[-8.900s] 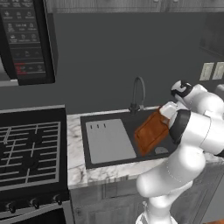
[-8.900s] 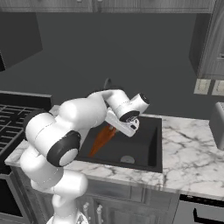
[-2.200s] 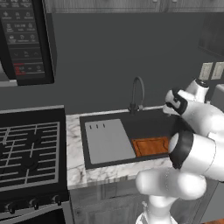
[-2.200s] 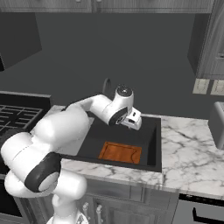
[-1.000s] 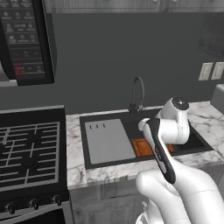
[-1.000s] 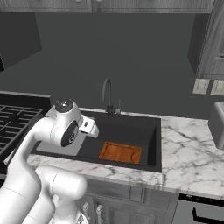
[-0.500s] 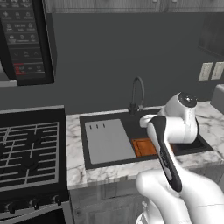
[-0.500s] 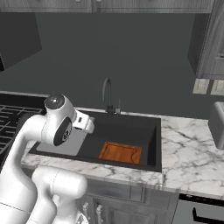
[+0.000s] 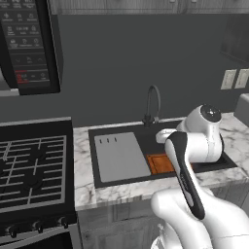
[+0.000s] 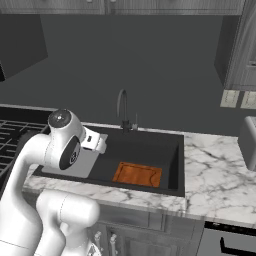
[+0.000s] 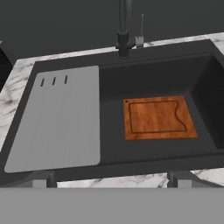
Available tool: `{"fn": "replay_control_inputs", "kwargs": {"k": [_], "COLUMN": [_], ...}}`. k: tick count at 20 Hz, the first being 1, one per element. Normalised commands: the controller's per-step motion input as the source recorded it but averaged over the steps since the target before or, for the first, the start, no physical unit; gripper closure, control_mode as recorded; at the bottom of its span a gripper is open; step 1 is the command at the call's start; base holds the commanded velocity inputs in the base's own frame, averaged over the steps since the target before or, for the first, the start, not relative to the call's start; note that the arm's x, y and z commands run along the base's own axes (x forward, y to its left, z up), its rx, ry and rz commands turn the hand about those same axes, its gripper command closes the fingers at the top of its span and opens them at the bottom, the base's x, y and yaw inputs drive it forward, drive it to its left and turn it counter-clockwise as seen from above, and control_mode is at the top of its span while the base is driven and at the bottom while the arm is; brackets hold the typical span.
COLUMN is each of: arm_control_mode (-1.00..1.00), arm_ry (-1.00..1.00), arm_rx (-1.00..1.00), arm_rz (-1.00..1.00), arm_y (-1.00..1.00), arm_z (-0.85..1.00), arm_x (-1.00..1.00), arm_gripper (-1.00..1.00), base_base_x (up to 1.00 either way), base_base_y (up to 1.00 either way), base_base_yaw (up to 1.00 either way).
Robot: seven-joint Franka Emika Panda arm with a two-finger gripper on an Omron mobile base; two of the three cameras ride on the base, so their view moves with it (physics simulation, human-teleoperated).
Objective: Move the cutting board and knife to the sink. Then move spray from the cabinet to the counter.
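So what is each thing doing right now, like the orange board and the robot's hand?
Flat orange-brown wooden cutting board: lying flat on the bottom of the basin, nothing touching it.
Dark recessed sink: holds the board, no water showing.
Thin curved gooseneck faucet: upright, not running.
Light grey inner panel: bare, on the sink's stove side.
Gripper: jaws open, holding nothing, above the sink.

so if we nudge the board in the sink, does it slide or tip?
Probably slides: the board lies flat on the sink floor. Looks stiff, wood-like, so unlikely to bend. Lifting may be awkward; no raised edge shows.
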Motion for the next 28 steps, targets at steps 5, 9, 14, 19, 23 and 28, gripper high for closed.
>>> {"fn": "replay_control_inputs", "kwargs": {"k": [5, 9, 14, 19, 23, 28], "arm_control_mode": [-1.00, -1.00, -1.00, 1.00, 1.00, 1.00], "arm_ry": [0.00, 0.00, 0.00, 0.00, 0.00, 0.00], "arm_rx": [0.00, 0.00, 0.00, 0.00, 0.00, 0.00], "arm_rz": [0.00, 0.00, 0.00, 0.00, 0.00, 0.00], "arm_y": [0.00, 0.00, 0.00, 0.00, 0.00, 0.00], "arm_z": [0.00, 0.00, 0.00, 0.00, 0.00, 0.00], "arm_x": [0.00, 0.00, 0.00, 0.00, 0.00, 0.00], "arm_gripper": [-1.00, -1.00, -1.00, -1.00, -1.00, -1.00], "base_base_x": [0.00, 0.00, 0.00, -0.13, -0.94, -1.00], "base_base_y": [0.00, 0.00, 0.00, 0.00, 0.21, 0.47], "base_base_yaw": [0.00, 0.00, 0.00, 0.00, 0.00, 0.00]}}
